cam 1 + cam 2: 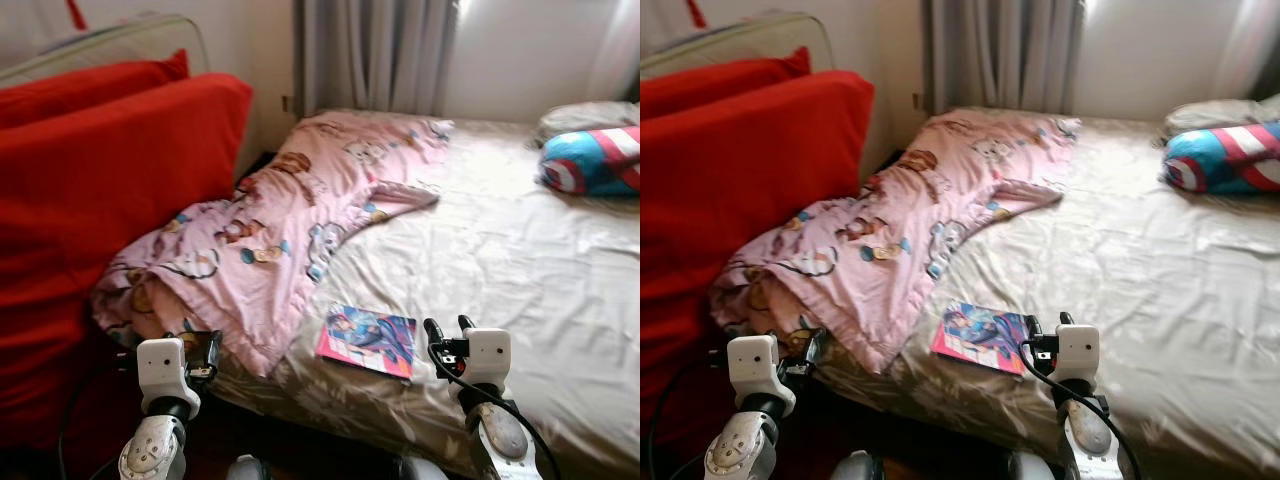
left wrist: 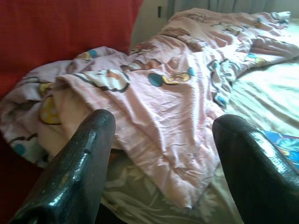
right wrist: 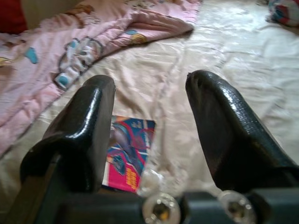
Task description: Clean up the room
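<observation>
At the far left two red cushions (image 1: 110, 170) are stacked against the wall, one behind the other, and the head views alone show the pale frame behind them. Next comes one pink cartoon-print blanket (image 1: 290, 220), rumpled and lying diagonally from the near left corner of the bed (image 1: 500, 260) up toward the grey curtain (image 1: 375, 55). The left gripper (image 1: 205, 350) sits low at that near corner, just beside the blanket's hanging edge; the left wrist view brings the blanket's folds up close between its two black fingers (image 2: 70, 172), which are spread wide and hold nothing. Toward the middle, one magazine (image 1: 368, 340) with a pink and blue cover lies flat on the cream sheet near the bed's front edge, close to the blanket's lower corner. The right gripper (image 1: 450, 328) hovers just right of the magazine, its fingers (image 3: 88, 130) parted widely with nothing gripped; the right wrist view shows the magazine partly behind one finger. At the far right one blue, red and white striped pillow (image 1: 595, 160) lies by the head of the bed, with a pale pillow (image 1: 585, 115) behind it.
</observation>
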You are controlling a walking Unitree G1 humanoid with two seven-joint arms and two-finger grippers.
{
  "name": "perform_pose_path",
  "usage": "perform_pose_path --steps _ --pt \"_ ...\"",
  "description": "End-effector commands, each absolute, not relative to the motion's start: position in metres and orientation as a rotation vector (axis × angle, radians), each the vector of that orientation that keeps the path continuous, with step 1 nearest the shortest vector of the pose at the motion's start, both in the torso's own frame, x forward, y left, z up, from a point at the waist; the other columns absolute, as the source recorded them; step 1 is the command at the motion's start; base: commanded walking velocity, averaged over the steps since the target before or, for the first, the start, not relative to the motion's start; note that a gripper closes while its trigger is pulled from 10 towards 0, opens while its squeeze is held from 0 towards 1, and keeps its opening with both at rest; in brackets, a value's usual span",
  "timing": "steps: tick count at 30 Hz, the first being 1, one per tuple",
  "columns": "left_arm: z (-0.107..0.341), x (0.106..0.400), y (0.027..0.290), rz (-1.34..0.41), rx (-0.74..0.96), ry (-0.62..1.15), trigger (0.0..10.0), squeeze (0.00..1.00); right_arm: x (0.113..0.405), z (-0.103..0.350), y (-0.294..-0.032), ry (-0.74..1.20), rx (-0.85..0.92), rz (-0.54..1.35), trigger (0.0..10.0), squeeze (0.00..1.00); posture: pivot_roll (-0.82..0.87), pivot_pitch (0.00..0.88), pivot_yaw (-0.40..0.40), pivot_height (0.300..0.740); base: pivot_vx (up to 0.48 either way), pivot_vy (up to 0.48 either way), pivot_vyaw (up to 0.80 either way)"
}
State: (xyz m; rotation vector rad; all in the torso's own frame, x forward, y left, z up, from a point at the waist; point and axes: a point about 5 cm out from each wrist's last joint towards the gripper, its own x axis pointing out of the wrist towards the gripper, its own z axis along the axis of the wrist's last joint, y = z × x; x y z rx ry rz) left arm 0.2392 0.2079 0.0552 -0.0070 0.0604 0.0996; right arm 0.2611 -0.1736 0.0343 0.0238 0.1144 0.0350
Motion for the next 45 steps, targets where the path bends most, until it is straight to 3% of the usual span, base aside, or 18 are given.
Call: perform_pose_path --steps 1,13,21,45 --pt "0.059 0.243 0.207 0.106 -0.012 0.048 10.0 0.00 0.264 0.035 -0.172 0.114 0.030 0.040 10.0 0.00 -0.04 0.000 0.031 0.614 0.000 0.000 0.00" --pt "0.059 0.242 0.208 0.110 -0.019 0.055 10.0 0.00 0.266 0.033 -0.169 0.129 0.013 0.076 10.0 0.00 -0.03 0.000 0.021 0.614 0.000 0.000 0.00" --pt "0.061 0.239 0.211 0.114 -0.015 0.054 10.0 0.00 0.262 0.030 -0.166 0.139 0.030 0.099 10.0 0.00 -0.03 0.000 0.020 0.614 0.000 0.000 0.53" --pt "0.065 0.234 0.218 0.067 0.024 0.065 10.0 0.00 0.262 0.019 -0.164 0.182 0.029 0.068 10.0 0.00 -0.02 0.000 0.043 0.614 0.288 0.000 0.00"
